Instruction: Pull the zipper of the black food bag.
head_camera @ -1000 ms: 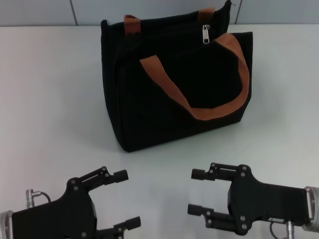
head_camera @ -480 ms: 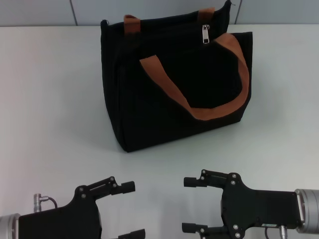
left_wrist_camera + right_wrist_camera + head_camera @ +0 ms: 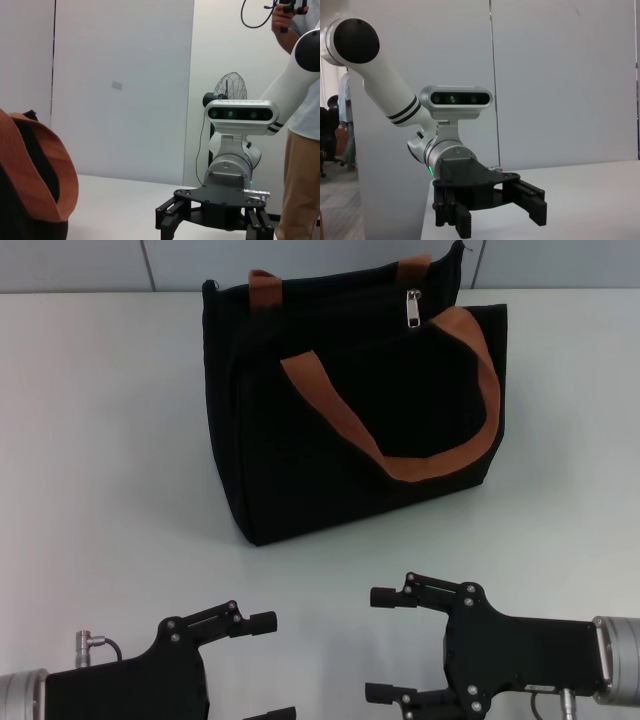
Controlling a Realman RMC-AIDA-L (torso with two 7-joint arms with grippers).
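Head view: both claws, left claw (image 3: 268,668) and right claw (image 3: 380,645), gape wide at the counter's (image 3: 90,470) near edge. The zipper (image 3: 413,308) hangs at the black food bag's (image 3: 330,430) far top edge, nearer the right claw.

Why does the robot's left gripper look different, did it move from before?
Yes. In the head view the left gripper has slid lower and toward the right gripper, farther from the black food bag, which stayed put on the table.

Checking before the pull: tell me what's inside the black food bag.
The black food bag hides its contents. Only the zipper shows at its top edge, with orange-brown handles outside.
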